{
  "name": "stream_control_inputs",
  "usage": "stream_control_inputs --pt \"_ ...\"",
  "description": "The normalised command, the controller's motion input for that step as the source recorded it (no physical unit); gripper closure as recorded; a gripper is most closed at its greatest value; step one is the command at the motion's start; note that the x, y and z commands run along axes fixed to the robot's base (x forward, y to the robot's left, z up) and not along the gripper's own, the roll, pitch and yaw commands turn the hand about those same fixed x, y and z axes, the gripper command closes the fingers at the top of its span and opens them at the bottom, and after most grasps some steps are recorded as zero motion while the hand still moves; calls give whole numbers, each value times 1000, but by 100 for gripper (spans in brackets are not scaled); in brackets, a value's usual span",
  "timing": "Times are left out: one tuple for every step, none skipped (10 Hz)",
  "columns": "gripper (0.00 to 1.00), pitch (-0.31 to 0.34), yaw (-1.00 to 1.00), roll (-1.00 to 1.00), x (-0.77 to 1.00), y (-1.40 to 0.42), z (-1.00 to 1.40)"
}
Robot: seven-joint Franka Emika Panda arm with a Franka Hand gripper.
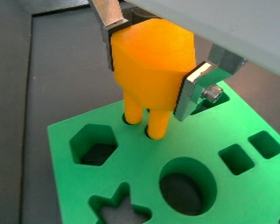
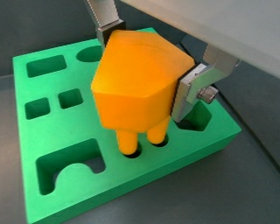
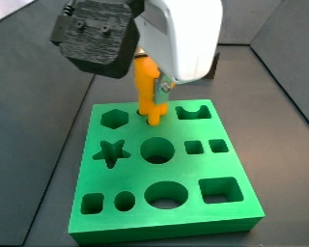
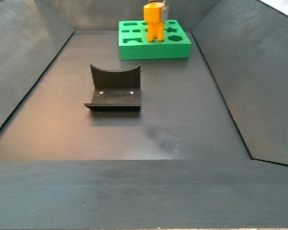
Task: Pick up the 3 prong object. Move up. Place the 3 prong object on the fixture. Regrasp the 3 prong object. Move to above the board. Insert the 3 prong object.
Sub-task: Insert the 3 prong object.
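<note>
- 3 prong object [image 1: 152, 66]: orange-yellow piece standing upright over the board [image 1: 241, 194], prongs down, at the edge of the board where the three small round holes are.
- Gripper [image 1: 154, 63]: clamped on the 3 prong object, silver fingers [image 1: 203, 83] pressing the body from two opposite sides in both wrist views.
- Prongs: in a wrist view [image 2: 145, 140] the tips look just above the small holes, not yet in them; body not yet seated, clear gap between it and the board top. How far above the prongs are, I cannot tell.
- Side view: piece [image 3: 147, 89] sits between the hexagon hole and the notched cut-out on the board [image 3: 170, 217], gripper [image 3: 150, 72] directly above.
- Fixture [image 4: 114, 88]: bare on the floor, well apart from the board [image 4: 155, 49]; nothing on it.
- Progress, my read: pick, lift, fixture placement, regrasp and move over the board look done. We are in the insert step, early.
- Left: push down until the body seats on the board, then open and retract.
- Risk: thin prongs could bind or bend if the piece tilts; it looks straight at present.
- Brands, labels, writing: none readable in any view.
</note>
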Motion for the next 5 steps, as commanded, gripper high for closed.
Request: stream_control_inputs --pt "100 0 0 134 340 0 -383" --pt "100 0 0 120 354 -63 -409" --pt "100 0 -11 93 351 -106 -446" --pt "100 6 -31 97 374 -157 -460" --pt "100 20 -57 91 391 -194 -466"
